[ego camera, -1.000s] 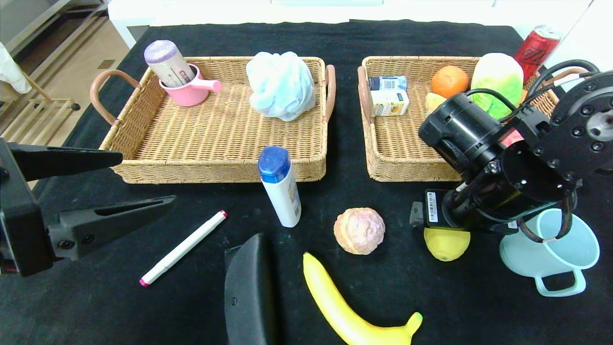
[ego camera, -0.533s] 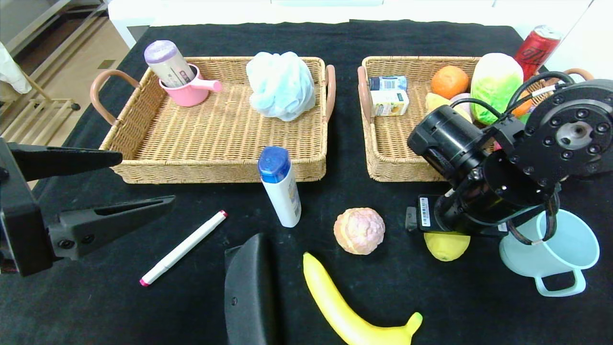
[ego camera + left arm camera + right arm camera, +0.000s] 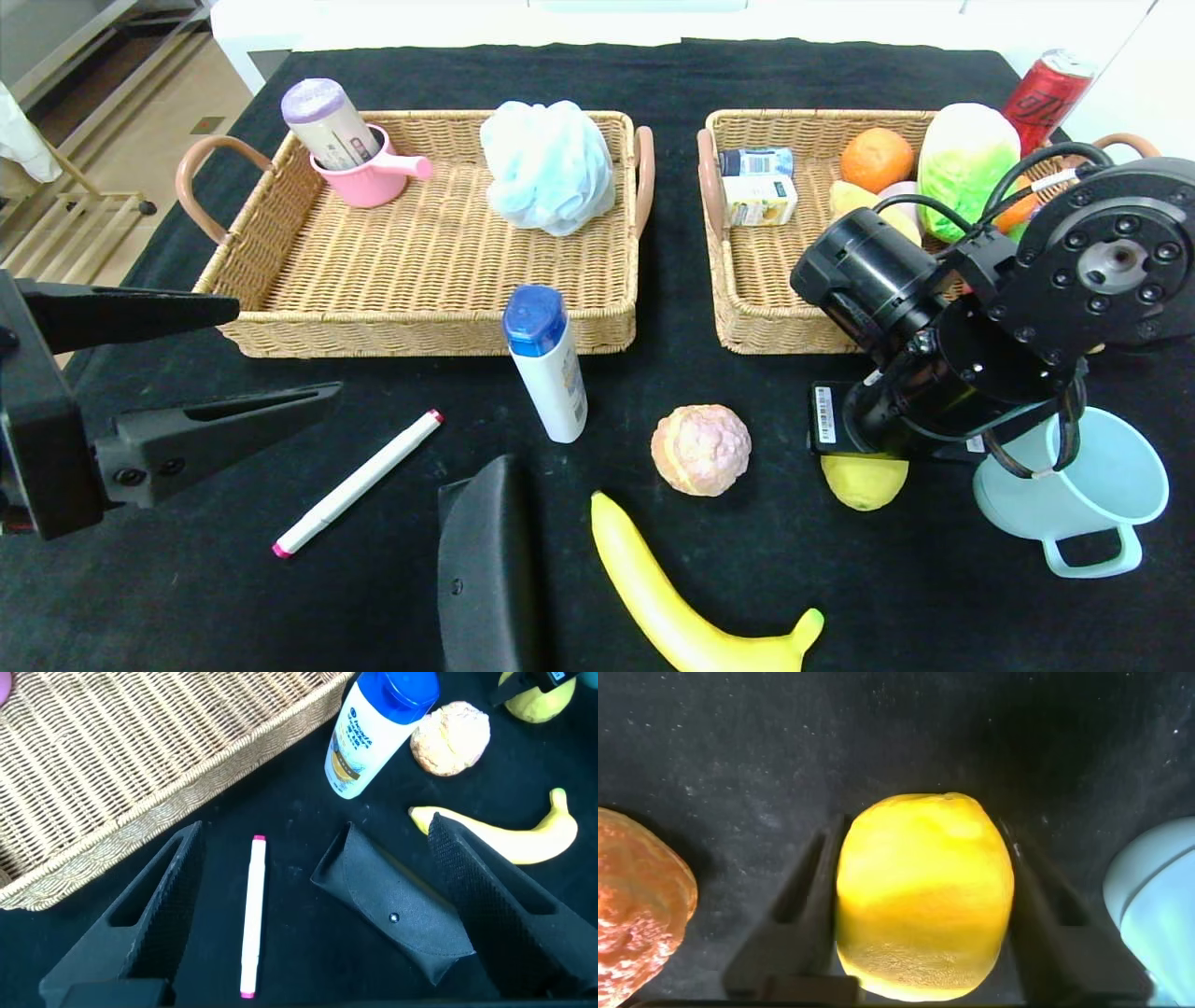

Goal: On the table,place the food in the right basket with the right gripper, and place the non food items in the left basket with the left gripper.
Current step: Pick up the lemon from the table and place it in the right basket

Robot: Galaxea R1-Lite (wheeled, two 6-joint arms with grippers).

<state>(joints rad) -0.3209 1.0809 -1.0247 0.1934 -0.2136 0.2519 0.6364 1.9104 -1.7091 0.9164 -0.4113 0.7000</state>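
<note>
Step in hand — right gripper (image 3: pixel 920 905) clamped on lemon (image 3: pixel 923 894), on table. Next: lift, carry to right basket (image 3: pixel 747 317) — release. Left gripper (image 3: pixel 318 915) parked, released.

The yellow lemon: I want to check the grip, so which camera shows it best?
The right wrist view: the round yellow lemon fills the frame between the right gripper fingers. The head view shows it half under the arm; the left wrist view only an edge.
</note>
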